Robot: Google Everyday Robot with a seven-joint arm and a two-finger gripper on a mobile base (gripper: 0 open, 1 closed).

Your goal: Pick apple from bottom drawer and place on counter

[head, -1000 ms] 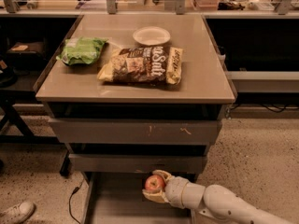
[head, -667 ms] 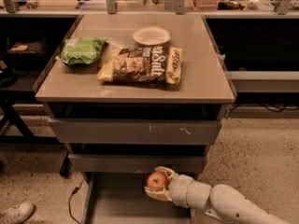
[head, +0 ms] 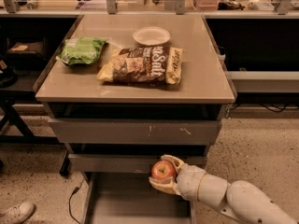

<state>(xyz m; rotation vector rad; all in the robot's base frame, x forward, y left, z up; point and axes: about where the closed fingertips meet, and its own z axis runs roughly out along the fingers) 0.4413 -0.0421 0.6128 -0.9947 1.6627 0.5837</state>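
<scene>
The gripper (head: pixel 160 172), reaching in from the near right, has its two fingers closed round the red apple (head: pixel 163 170), held just above the open bottom drawer (head: pixel 131 200); on the counter (head: pixel 208 76) beyond lie a green bag (head: pixel 81 51), a brown-and-yellow chip bag (head: pixel 142 65) and a white bowl (head: pixel 151 35).
</scene>
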